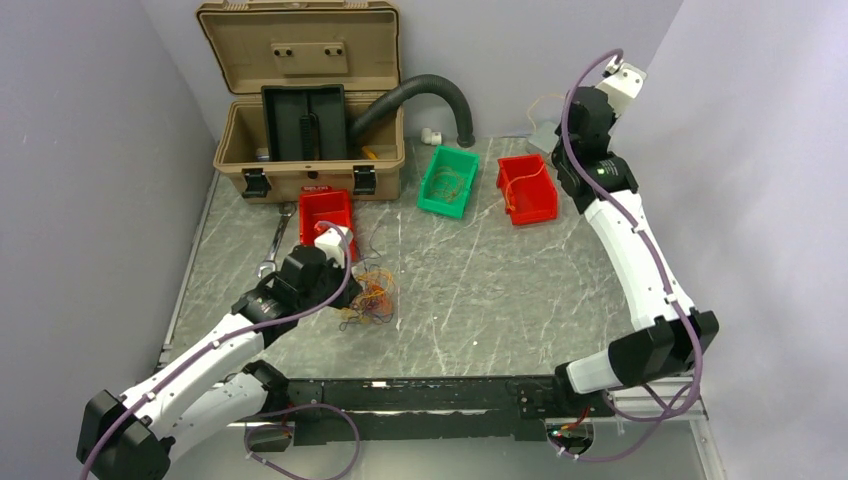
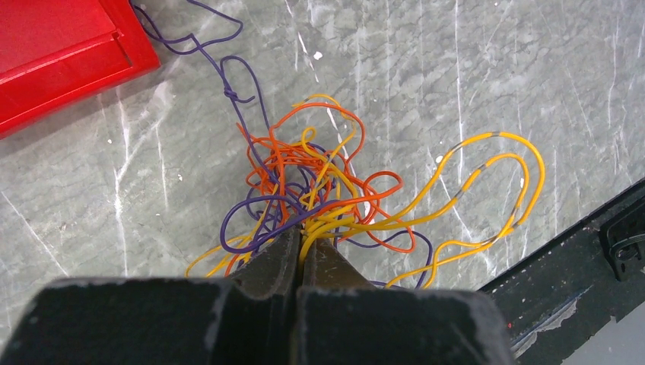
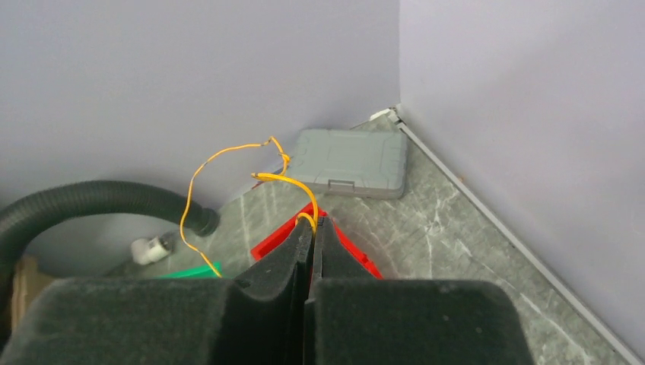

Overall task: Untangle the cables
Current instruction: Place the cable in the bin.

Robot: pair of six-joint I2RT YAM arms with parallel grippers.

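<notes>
Cables point(image 2: 304, 175) lie in a loose heap of orange, yellow and purple strands on the table point(image 1: 480, 290), near the left arm and just beside the left red bin point(image 2: 61, 46). The left gripper point(image 2: 300, 243) is pressed together on the near edge of that heap, and it appears to pinch several strands at once, not 1.

Well apart, at the far right corner, the right gripper point(image 3: 312, 228) is raised over the right red bin point(image 1: 535, 215), its fingers closed on 1 yellow strand point(image 3: 278, 177). The strand arches up and its free end trails down toward the green bin point(image 1: 440, 205). A grey case point(image 3: 350, 160) and a black hose point(image 3: 76, 198) lie behind it.

The main risk sits on the left. If that arm lifts or drags with a bundle in its pinch, the loops likely cinch tighter; a small purple knot point(image 2: 232, 95) already shows at the far side of the heap. A pull may also haul the whole heap along as 1 lump, since nothing pins the other end.

On the right, the strand is springy and hangs wide of the bin below. Released from this height, it could land across the rim, in the green bin or on the table.
</notes>
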